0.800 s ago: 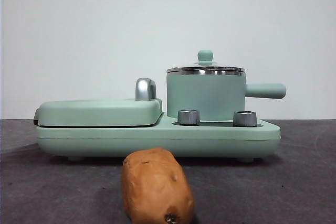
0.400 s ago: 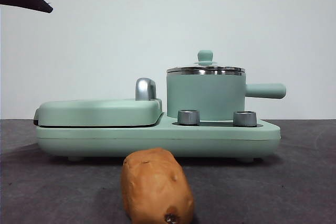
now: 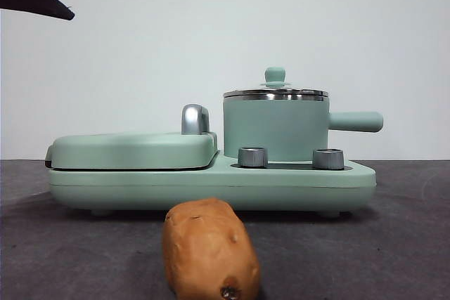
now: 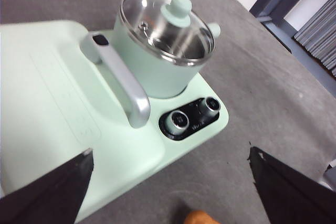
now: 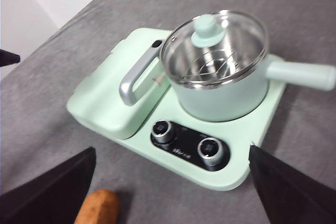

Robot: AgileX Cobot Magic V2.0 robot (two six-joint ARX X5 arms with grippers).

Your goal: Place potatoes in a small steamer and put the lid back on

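Dark grey table (image 3: 408, 258) before a plain white wall, carrying a mint-green cooker (image 3: 211, 177). On its lower side stands the small steamer (image 3: 275, 131), shut by the lid (image 3: 275, 93), whose glass shows a bare steel rack inside. Near the cooker's front, apart from it, the potato (image 3: 209, 247) lies on the table. Left gripper (image 4: 168, 187) and right gripper (image 5: 170, 184) both hover high above the cooker, jaws spread wide, holding nothing. The potato looks firm, fairly heavy and smooth-skinned, so it should probably be gripped across its thick middle. The lid is glass, likely breakable; its small knob (image 5: 205, 29) looks the one sound hold, and it must come off first.
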